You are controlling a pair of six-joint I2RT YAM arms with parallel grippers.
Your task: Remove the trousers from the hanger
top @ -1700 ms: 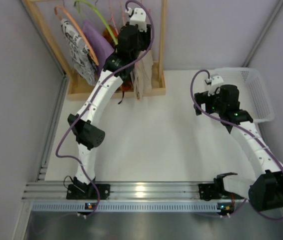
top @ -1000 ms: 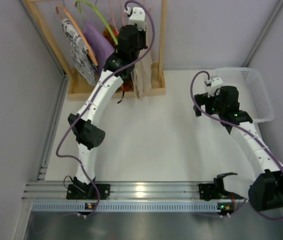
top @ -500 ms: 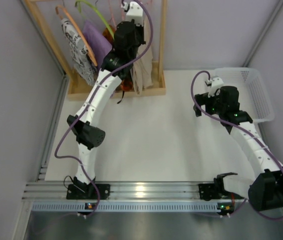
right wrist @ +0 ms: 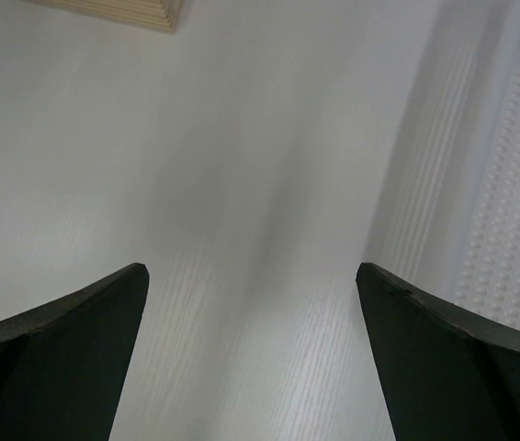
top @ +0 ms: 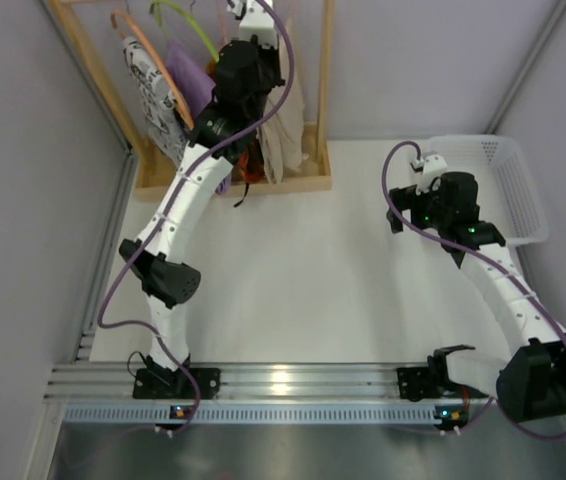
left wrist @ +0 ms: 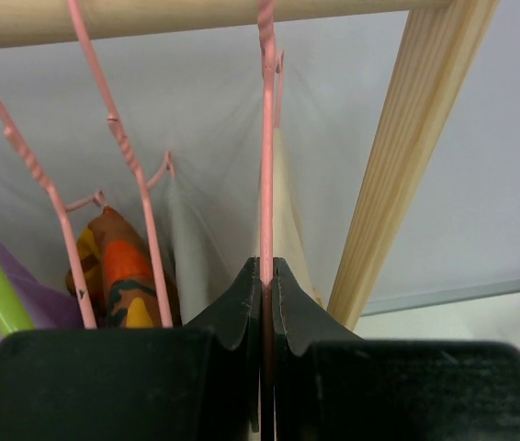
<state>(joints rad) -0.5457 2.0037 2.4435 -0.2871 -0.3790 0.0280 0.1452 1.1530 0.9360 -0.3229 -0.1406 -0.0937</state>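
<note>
Left gripper (left wrist: 266,276): clamped on the hanger (left wrist: 266,138) wire | right gripper (right wrist: 251,276): spread wide, nothing held | trousers (left wrist: 289,216): draped on it beside the rack post (left wrist: 398,165) | risk — wire caught on the rail (left wrist: 150,18) if lifted askew

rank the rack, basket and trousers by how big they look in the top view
1. rack, clearly the largest
2. basket
3. trousers, smallest, though they hang edge-on to the camera and are partly hidden
</note>
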